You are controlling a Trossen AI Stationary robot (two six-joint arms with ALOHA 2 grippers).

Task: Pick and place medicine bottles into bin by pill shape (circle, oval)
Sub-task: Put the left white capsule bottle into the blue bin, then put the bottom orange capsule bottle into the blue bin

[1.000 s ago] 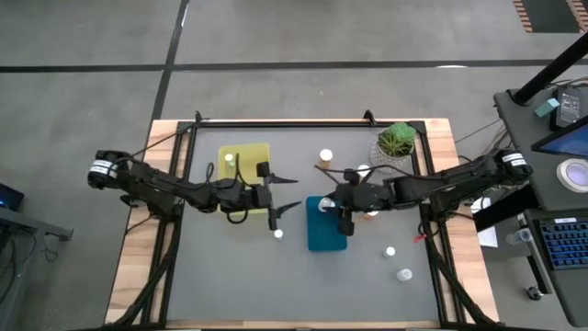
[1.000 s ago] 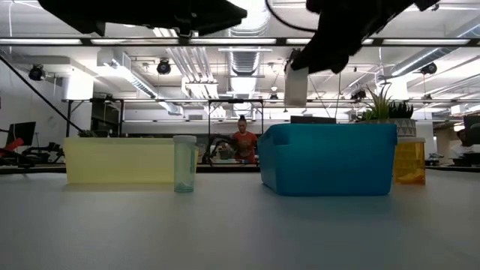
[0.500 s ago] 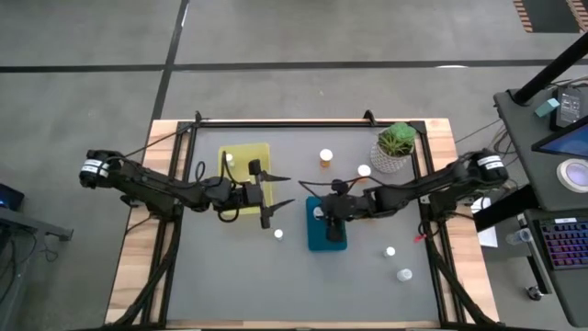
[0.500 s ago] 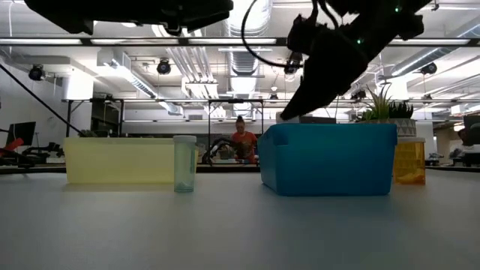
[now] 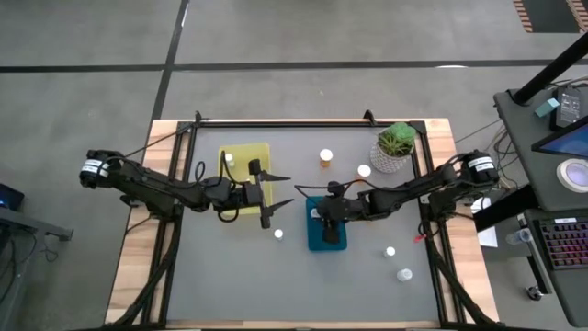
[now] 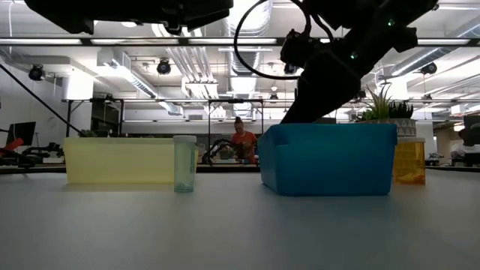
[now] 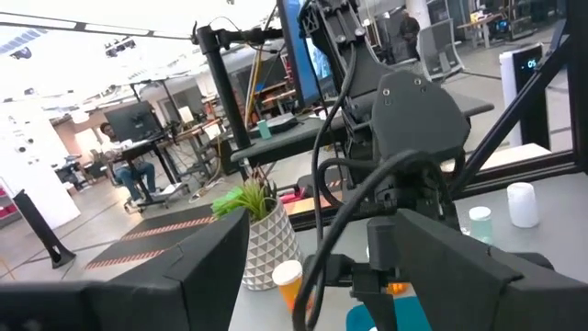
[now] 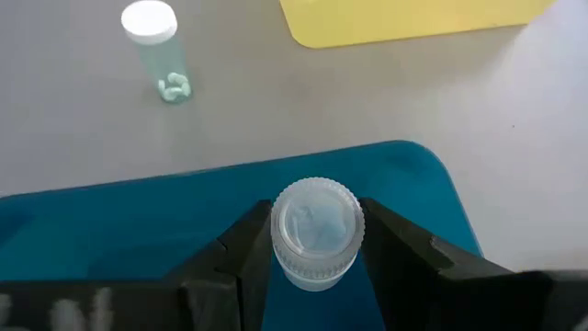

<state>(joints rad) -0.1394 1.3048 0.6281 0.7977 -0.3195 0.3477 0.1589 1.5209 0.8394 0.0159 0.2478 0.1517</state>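
a clear white-capped medicine bottle (image 8: 317, 239) is pinched between the fingers of the right gripper (image 8: 317, 253) inside the blue bin (image 5: 327, 235), while the left gripper (image 5: 280, 189) is held spread open beside the yellow bin (image 5: 241, 158).

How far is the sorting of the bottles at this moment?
Done: one white-capped bottle lies in the yellow bin. In hand: the right gripper holds a clear bottle over the blue bin. Left: the bottle near the open left gripper, and bottles elsewhere.
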